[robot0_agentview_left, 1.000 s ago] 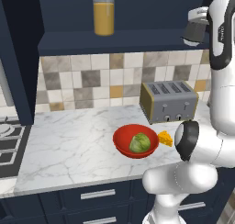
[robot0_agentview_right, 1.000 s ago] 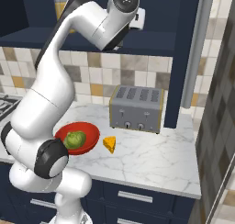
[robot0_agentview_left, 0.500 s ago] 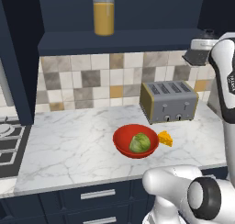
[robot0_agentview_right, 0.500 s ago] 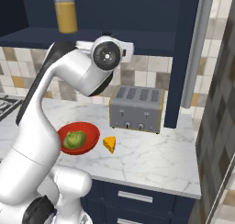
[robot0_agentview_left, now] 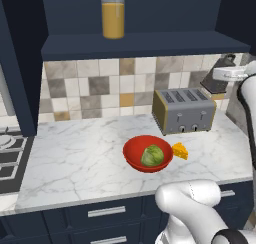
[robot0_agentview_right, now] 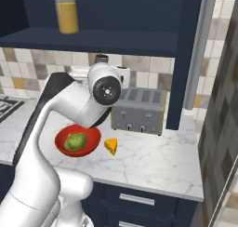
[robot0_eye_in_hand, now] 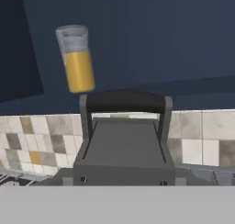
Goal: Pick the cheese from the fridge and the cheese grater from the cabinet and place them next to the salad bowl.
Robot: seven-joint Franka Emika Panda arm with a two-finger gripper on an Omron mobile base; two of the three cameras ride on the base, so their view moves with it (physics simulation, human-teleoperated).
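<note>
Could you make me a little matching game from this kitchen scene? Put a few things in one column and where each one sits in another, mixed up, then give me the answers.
Things:
1. cheese
2. lettuce head
3. toaster
4. jar of orange liquid

Places:
A. up in the dark blue cabinet niche
B. inside the red salad bowl
C. against the tiled wall, behind the bowl
D. on the marble counter, just beside the bowl

Pairs: 1-D, 2-B, 3-C, 4-A

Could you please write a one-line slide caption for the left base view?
Small orange cheese wedge beside round red salad bowl holding green lettuce, before a boxy silver toaster.
</note>
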